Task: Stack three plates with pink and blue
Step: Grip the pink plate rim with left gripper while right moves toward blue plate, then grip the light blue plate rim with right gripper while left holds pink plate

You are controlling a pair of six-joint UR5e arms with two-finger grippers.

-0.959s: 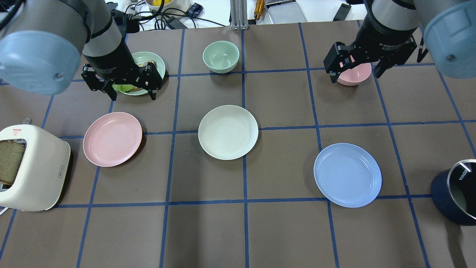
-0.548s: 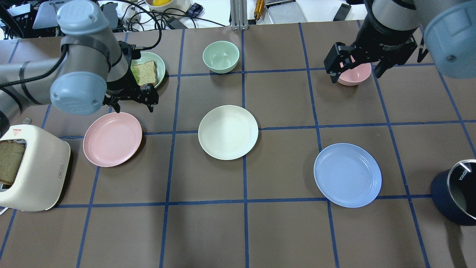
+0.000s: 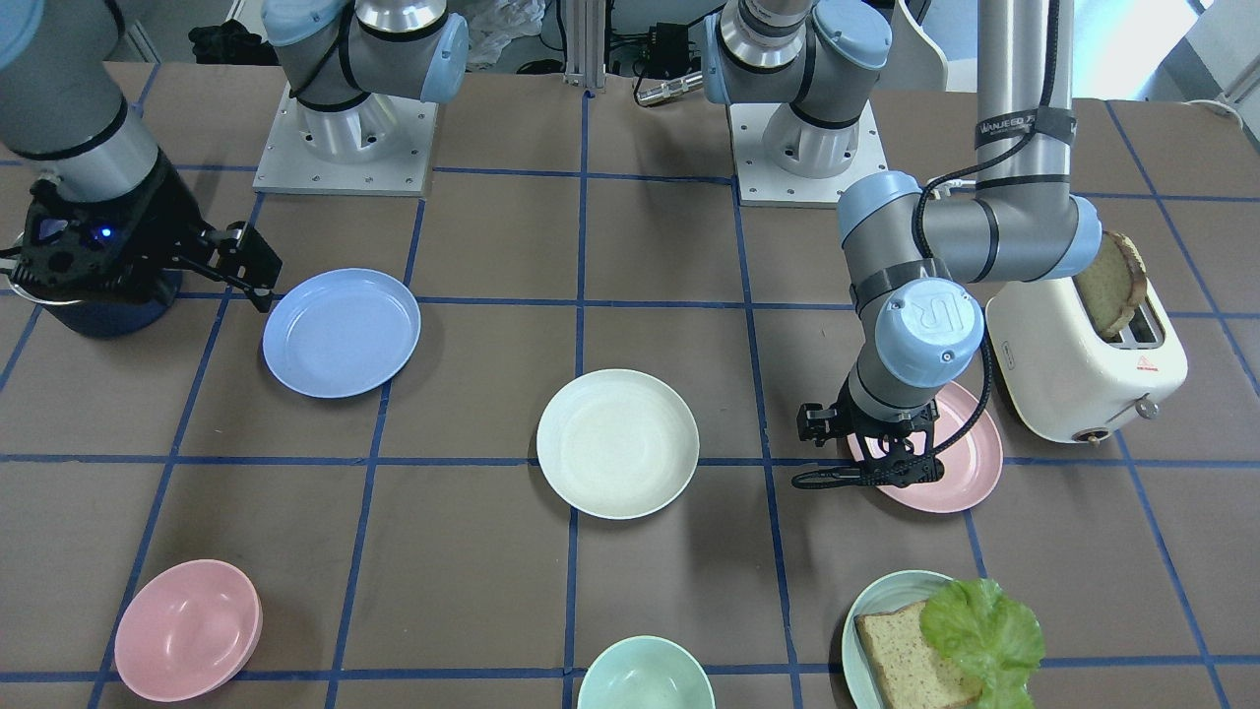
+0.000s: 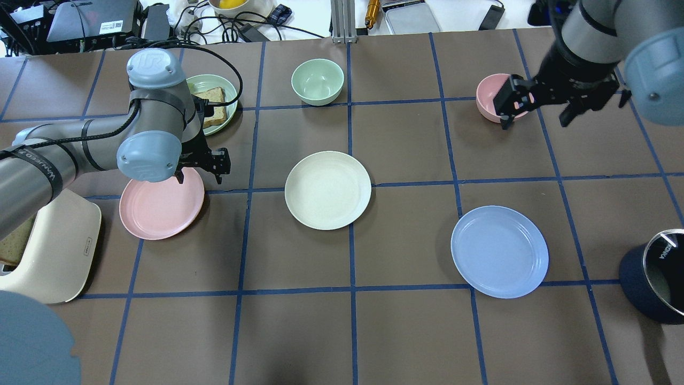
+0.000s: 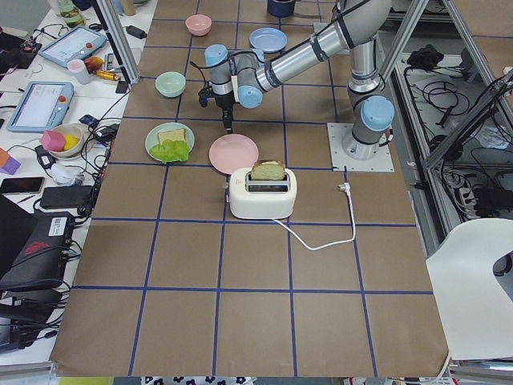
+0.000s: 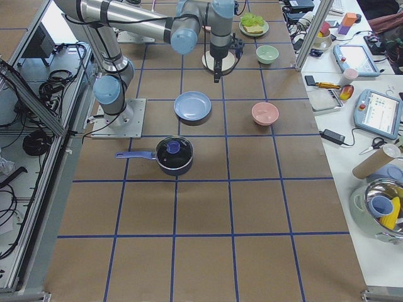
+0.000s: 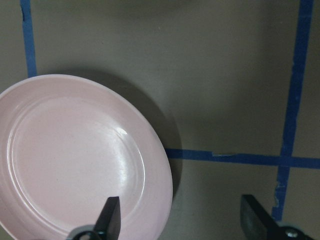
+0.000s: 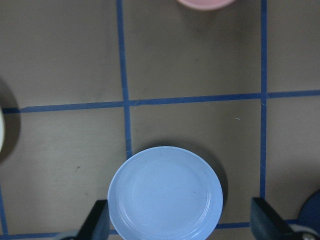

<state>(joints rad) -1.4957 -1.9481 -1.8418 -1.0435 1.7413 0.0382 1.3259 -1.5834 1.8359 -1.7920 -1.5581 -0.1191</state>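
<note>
On the brown, blue-taped table (image 4: 406, 331) the three plates lay well apart in a loose row, none stacked. The pink plate (image 4: 160, 206) was on my left just beside the toaster (image 4: 59, 251). The cream plate (image 4: 327, 190) sat in the middle, and the blue plate (image 4: 499, 251) lay to the right, nearer the robot.

The left gripper (image 4: 202, 170) was down at the pink plate's edge on the cream plate's side. Its jaws were spread wide and held nothing. Through the left wrist camera I saw one fingertip (image 7: 111, 215) over the plate's rim and the other over bare table beyond it. I could not tell whether either touched.

The right gripper (image 4: 534, 112) hung above the table with its jaws wide apart and empty. In the overhead view it showed against the pink bowl (image 4: 489, 99), while its own camera looked down on the blue plate between the two fingers.

A green bowl (image 4: 317, 81), a pale teal plate (image 3: 854, 622) with bread and lettuce, and a dark pot (image 4: 654, 278) stood around the edges.
</note>
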